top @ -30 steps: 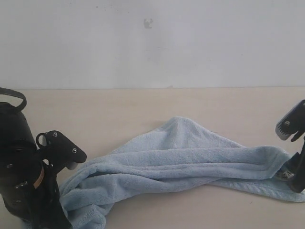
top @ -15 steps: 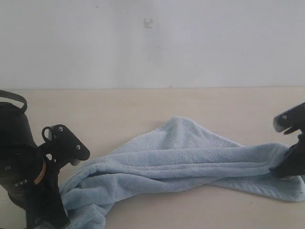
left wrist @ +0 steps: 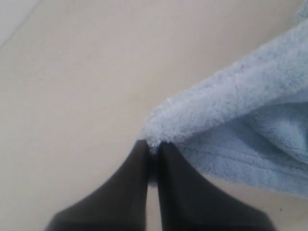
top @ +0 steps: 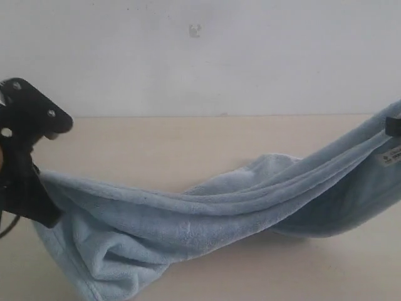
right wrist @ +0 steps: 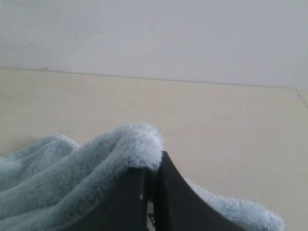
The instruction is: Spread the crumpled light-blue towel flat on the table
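Left claw: we see the left gripper (left wrist: 152, 148) at the left of the scene, its two black jaws pressed together on a fluffy edge of the towel (top: 207, 213). It is clamped on the cloth.
Right claw: the right gripper (right wrist: 151, 169) is also closed, pinching a thick fold of the towel at the far right edge of the scene. In the exterior view we make out only a dark sliver of it.
Towel: it hangs between the two grippers, bunched lengthwise into long folds and sagging in the middle, not flat. Its right end sits higher than its left end. Below the left grip the cloth droops into a loose bundle toward the near left.
Contact: we cannot tell whether the sagging middle or the drooping bundle touches the surface below.
Tag: we see a small white tag (top: 391, 155) on the towel near its right end, just under the right grip. Its print is too blurred to read.
Table: the pale beige table (top: 156, 144) lies beneath the towel and shows bare on the far side.
Wall: a white-grey wall (top: 200, 69) stands behind the table, with a small dark mark (top: 195, 30) high up.
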`<control>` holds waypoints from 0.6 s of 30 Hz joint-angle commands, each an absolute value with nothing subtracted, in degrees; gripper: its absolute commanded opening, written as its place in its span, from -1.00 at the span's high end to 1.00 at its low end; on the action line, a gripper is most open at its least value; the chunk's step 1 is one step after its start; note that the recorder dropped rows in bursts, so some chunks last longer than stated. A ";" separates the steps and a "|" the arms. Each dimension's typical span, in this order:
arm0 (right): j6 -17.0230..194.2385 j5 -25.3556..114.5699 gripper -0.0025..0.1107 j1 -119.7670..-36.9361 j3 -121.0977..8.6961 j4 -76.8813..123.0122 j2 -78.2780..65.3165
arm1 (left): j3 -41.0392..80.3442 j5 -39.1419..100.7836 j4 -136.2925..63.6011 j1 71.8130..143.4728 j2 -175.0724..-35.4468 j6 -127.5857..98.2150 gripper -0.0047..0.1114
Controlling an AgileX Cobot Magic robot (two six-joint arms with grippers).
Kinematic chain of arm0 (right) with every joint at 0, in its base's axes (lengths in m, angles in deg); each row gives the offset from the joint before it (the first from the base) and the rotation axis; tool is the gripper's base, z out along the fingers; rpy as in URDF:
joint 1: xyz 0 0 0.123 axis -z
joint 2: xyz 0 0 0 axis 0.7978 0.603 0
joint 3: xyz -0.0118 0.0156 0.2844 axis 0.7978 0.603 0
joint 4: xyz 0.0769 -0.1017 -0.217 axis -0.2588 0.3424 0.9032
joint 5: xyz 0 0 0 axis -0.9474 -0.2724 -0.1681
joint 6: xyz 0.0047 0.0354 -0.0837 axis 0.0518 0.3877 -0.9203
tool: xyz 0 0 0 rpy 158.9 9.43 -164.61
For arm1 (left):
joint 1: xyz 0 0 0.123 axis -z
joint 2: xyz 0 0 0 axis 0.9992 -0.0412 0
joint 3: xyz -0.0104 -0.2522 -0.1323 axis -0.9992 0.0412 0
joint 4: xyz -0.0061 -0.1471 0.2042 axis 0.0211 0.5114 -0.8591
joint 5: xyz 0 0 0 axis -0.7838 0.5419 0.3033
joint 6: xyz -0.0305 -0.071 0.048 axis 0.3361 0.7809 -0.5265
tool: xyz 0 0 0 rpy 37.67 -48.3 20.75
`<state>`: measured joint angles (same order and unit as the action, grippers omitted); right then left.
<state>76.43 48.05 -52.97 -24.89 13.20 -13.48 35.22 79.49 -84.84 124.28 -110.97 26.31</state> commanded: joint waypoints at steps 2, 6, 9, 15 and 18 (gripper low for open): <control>77.23 45.50 0.96 -52.44 -25.07 12.97 -13.64 | 34.80 80.57 -85.21 124.19 -103.44 27.26 0.85; 77.39 43.96 0.96 -52.97 -25.07 12.87 -14.80 | 34.80 84.78 -85.13 124.19 -101.06 27.26 0.85; 77.46 43.68 0.96 -52.97 -25.07 12.87 -14.93 | 34.94 85.65 -85.25 124.19 -100.46 27.26 0.85; 77.31 39.26 0.96 -52.97 -24.42 12.87 -8.48 | 36.45 76.22 -85.11 124.19 -102.52 27.50 0.85; 77.31 33.49 0.96 -52.97 -24.42 12.87 -3.01 | 38.77 74.79 -84.33 124.19 -105.86 27.50 0.85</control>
